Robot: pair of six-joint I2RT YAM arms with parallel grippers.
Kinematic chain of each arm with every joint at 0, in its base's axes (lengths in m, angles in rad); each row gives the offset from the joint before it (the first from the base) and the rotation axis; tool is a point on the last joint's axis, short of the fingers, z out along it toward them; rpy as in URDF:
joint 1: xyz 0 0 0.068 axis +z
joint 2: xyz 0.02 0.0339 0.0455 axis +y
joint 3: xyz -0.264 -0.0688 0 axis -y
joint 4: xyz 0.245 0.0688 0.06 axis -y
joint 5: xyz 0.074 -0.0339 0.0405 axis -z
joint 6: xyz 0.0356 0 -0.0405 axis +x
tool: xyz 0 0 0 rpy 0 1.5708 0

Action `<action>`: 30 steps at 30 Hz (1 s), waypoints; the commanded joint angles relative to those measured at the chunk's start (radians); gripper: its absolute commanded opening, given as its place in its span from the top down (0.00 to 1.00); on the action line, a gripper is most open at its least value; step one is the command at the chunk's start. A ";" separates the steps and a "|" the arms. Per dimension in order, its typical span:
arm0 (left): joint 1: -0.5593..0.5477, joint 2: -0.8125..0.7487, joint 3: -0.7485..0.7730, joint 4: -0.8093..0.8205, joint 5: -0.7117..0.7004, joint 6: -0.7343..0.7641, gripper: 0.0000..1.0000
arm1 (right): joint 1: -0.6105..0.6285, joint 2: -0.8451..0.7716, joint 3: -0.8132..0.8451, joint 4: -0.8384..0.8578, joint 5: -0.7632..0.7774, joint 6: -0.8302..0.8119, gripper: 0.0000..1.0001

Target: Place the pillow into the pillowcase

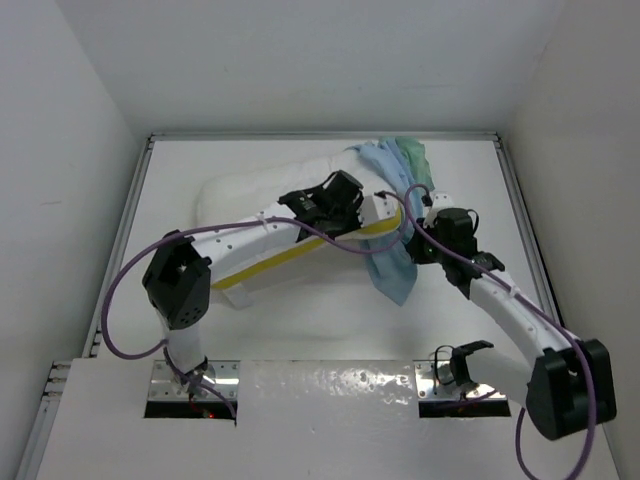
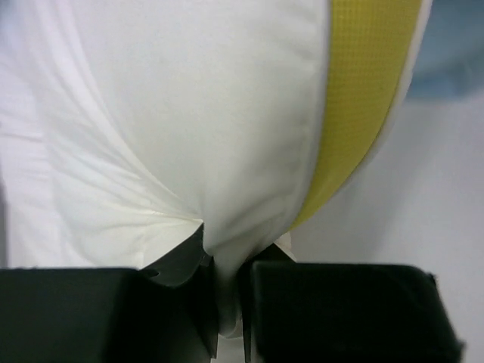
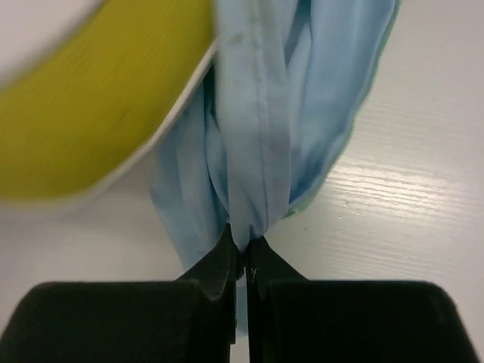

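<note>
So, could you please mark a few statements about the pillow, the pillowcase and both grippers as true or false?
The left gripper is pinching the pillow. True.
The right gripper is open and empty. False: it is shut on the pillowcase.
The pillow is wholly inside the pillowcase. False: most of it lies bare.
The pillow has a yellow band along its edge. True.
</note>
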 commanded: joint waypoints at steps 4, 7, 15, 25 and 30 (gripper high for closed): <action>0.007 0.057 0.120 -0.021 -0.021 0.050 1.00 | 0.056 -0.140 0.076 -0.207 0.043 -0.095 1.00; 0.007 0.084 0.082 0.020 -0.036 0.087 1.00 | 0.063 -0.194 0.108 -0.253 -0.040 -0.121 1.00; -0.034 0.209 0.073 0.179 -0.022 -0.015 1.00 | 0.062 -0.251 0.051 -0.311 -0.284 -0.067 0.01; 0.006 0.160 0.036 0.205 0.112 -0.148 1.00 | -0.167 -0.029 0.129 -0.120 -0.139 -0.016 0.19; 0.006 0.155 0.030 0.205 0.137 -0.178 1.00 | -0.168 0.117 0.163 0.000 -0.143 -0.052 0.43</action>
